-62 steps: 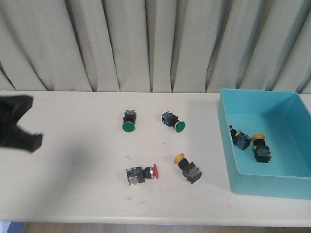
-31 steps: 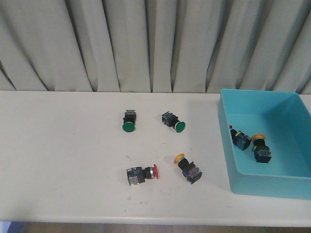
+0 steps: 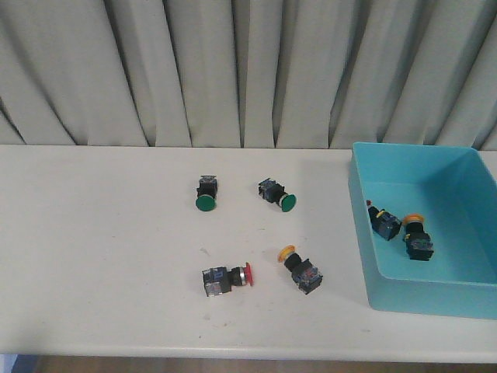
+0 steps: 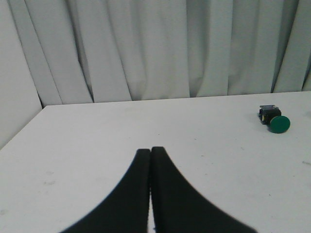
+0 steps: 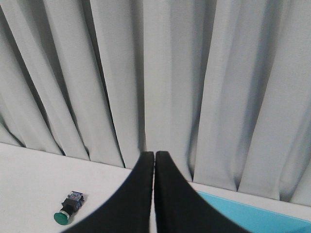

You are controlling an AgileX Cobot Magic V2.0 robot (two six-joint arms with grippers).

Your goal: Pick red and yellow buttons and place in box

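Gone from the front view since a second ago: left hand (image 4: 150,160), now pressed closed, empty, over white desk (image 3: 101,256). Right hand (image 5: 154,165) likewise closed, empty. Red button (image 3: 227,278), yellow button (image 3: 303,270) on desk; two more in box (image 3: 365,233). Grey curtain (image 3: 233,70) behind.

Colours noted across my views

My left fingers (image 4: 149,194) were black; box (image 3: 365,233) turquoise; caps red (image 3: 248,274), yellow (image 3: 286,252) and green (image 3: 204,203); table (image 3: 101,249) off-white; curtain (image 3: 233,70) pale grey.
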